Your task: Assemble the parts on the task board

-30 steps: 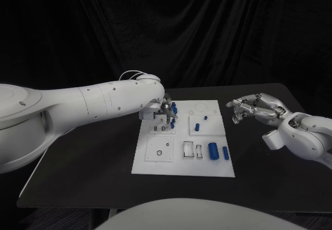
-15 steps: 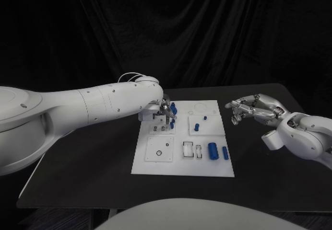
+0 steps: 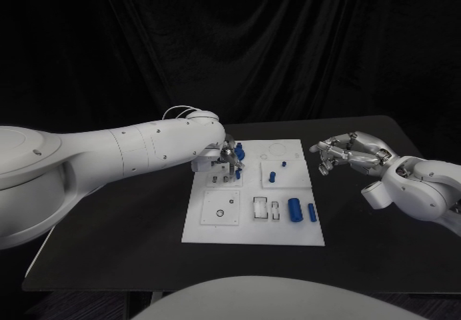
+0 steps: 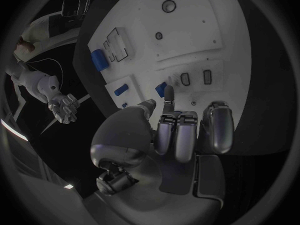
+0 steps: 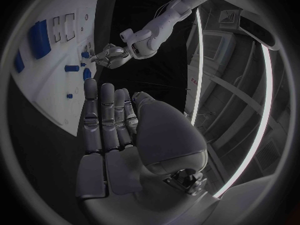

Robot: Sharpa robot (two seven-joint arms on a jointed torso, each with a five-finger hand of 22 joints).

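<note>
The white task board [image 3: 221, 230] lies in the middle of the black table. My left hand [image 3: 222, 160] hovers over its far left corner and pinches a small blue part [image 3: 239, 151] at its fingertips; the left wrist view has this part [image 4: 161, 89] just past the curled fingers [image 4: 178, 132]. Beside two small slots [image 4: 195, 77] stands a short blue peg [image 3: 239, 173]. Another blue part [image 3: 274, 177] lies on a raised square, and two blue cylinders [image 3: 296, 209] lie near the right edge. My right hand [image 3: 346, 153] hangs open to the right of the board, holding nothing.
A square plate with a round hole [image 3: 222, 207] and a rectangular recess [image 3: 261, 208] take up the board's near half. A tiny blue piece [image 3: 286, 163] sits at the far right. Bare black table [image 3: 115, 233] surrounds the board.
My left hand has drifted slightly left and down over the far left corner, still holding the blue part. The right hand has barely shifted.
</note>
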